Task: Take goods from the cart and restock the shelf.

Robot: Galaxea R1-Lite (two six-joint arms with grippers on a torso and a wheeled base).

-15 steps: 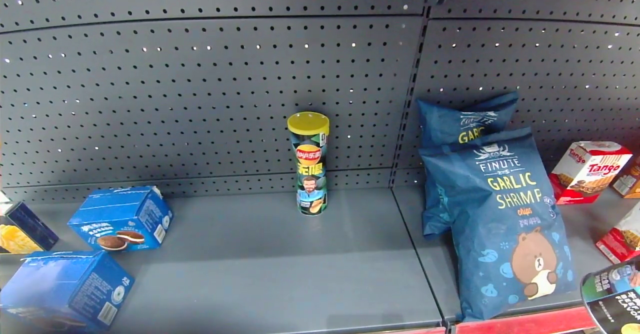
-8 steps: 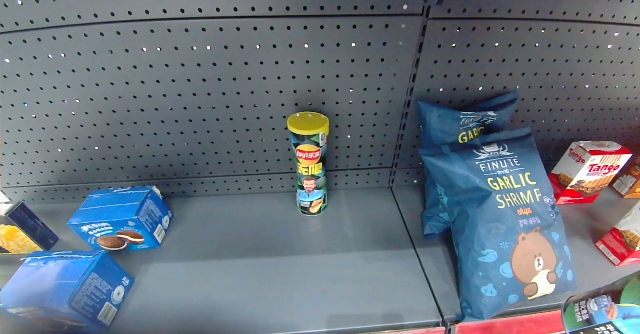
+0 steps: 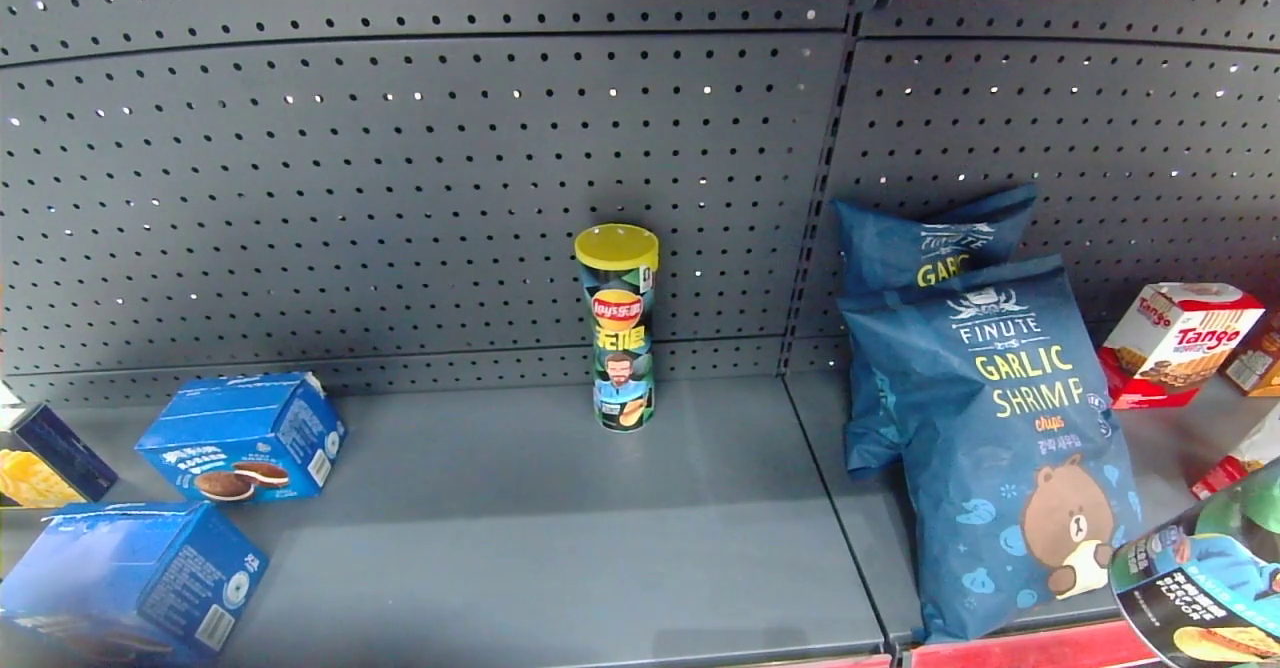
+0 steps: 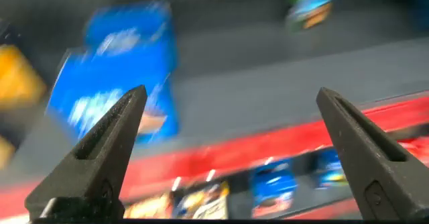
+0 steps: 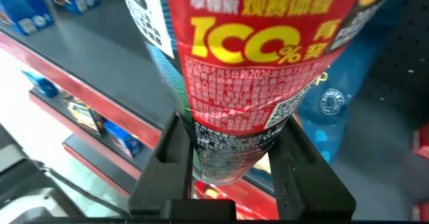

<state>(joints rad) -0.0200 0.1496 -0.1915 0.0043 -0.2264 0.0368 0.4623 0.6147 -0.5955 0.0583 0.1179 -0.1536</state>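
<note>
We grip the chip can (image 5: 241, 70) in our right pincer (image 5: 233, 147); our left pincer (image 4: 229, 93) gapes wide, a blue box (image 4: 114, 76) on the shelf (image 4: 268, 83) beyond it.

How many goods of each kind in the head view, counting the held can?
chip cans: 2, one in the right claw
blue cookie boxes: 2
blue chip bags: 2
red wafer boxes: 2
boxes cut off at edges: 2
total: 10
</note>
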